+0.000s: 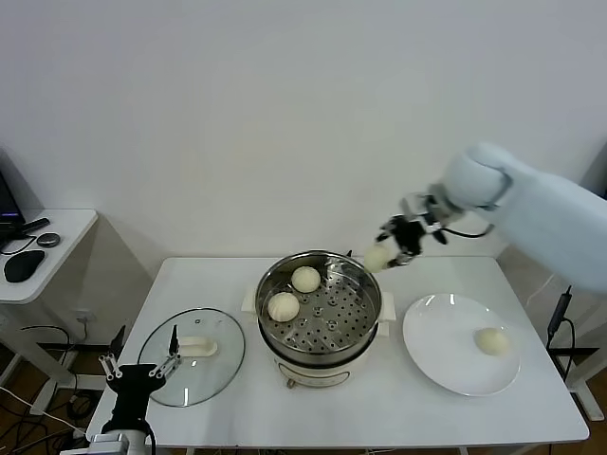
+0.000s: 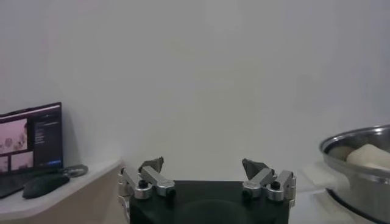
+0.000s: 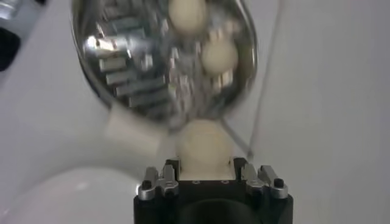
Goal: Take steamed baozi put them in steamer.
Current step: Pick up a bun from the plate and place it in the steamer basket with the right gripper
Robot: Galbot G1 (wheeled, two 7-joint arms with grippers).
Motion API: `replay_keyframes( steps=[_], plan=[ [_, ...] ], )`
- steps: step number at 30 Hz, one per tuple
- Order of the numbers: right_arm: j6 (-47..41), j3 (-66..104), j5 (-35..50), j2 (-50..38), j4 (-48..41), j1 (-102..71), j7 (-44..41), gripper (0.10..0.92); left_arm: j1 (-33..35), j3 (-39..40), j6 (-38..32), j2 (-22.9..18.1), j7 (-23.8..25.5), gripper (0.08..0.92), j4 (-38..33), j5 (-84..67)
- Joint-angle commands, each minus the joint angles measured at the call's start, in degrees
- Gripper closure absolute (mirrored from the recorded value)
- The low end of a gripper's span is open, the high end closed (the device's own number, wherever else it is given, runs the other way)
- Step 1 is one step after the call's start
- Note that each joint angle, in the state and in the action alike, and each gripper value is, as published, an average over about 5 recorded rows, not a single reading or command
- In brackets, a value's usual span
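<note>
Head view: right hand (image 1: 387, 254) carries a baozi (image 1: 377, 257) above the steamer (image 1: 318, 313) rim at two o'clock; two buns lie inside, one waits on the plate (image 1: 446, 355). Next: lower inward, release.

Left wrist view: left hand (image 2: 207, 176) idle, spread wide, empty.

Right wrist view: fingers clamp the bun. White bench (image 1: 218, 284), plain wall.

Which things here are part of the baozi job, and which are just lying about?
Job:
- steamer, two baozi inside
- baozi in the right gripper, above the steamer's rim
- last baozi on the plate

Lying about:
- glass lid
- laptop, mouse on the side table
- left gripper, parked open
</note>
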Motion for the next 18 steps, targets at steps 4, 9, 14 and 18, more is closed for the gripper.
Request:
replay_keyframes(
  steps=[4,9,14,18],
  plan=[
    [13.02,-15.78,-0.49,16.99,0.15,4.51,3.48,0.508,0.46,-0.73,-0.05,-0.39,-0.05,0.177,-0.52,-0.11],
    [20.62,-17.46,-6.01,17.94,-1.29,3.3,4.18,0.508,0.53,-0.9,-0.13,-0.7,-0.06,0.177,-0.6,-0.1],
    [28.27,-18.2,-9.92,18.17,-1.68,1.95,4.19,0.504,0.53,-0.89,-0.22,-0.96,-0.11,0.177,-0.6,-0.05],
    [33.69,-17.77,-12.52,18.43,-2.35,0.39,4.26,0.493,0.85,-0.81,-0.41,-1.1,-0.08,0.177,-0.98,0.02]
  ],
)
